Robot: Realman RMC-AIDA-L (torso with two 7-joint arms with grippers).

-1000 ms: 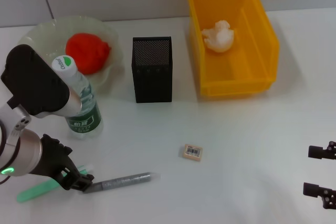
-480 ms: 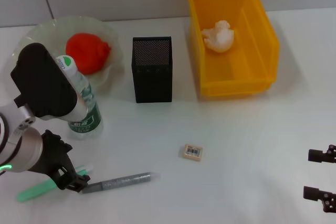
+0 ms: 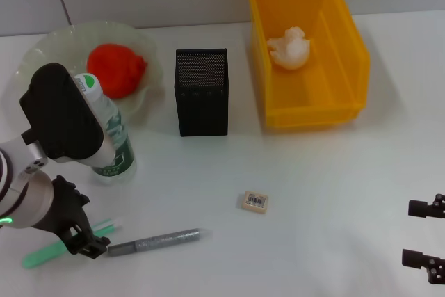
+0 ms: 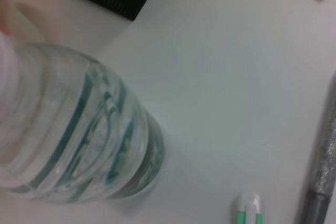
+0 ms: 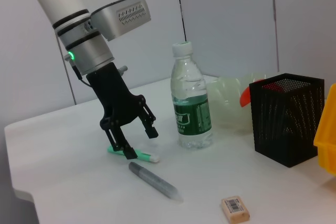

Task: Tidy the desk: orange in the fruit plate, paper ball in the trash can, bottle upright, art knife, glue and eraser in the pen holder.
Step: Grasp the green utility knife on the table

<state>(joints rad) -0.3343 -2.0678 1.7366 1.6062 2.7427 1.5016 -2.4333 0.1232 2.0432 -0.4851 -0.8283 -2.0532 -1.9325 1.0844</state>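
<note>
Orange [image 3: 116, 68] sits in the plate [image 3: 49, 43], one paper ball [image 3: 290, 48] in the yellow bin [image 3: 348, 53]. One bottle [image 3: 104, 130] stands upright; one eraser [image 3: 255, 201] lies on the table [image 3: 334, 172]. Left gripper [image 3: 87, 238] jaws spread wide, empty.

A lab test bench: bare white table [image 3: 334, 186] against plain grey wall panels [image 5: 226, 19]
</note>
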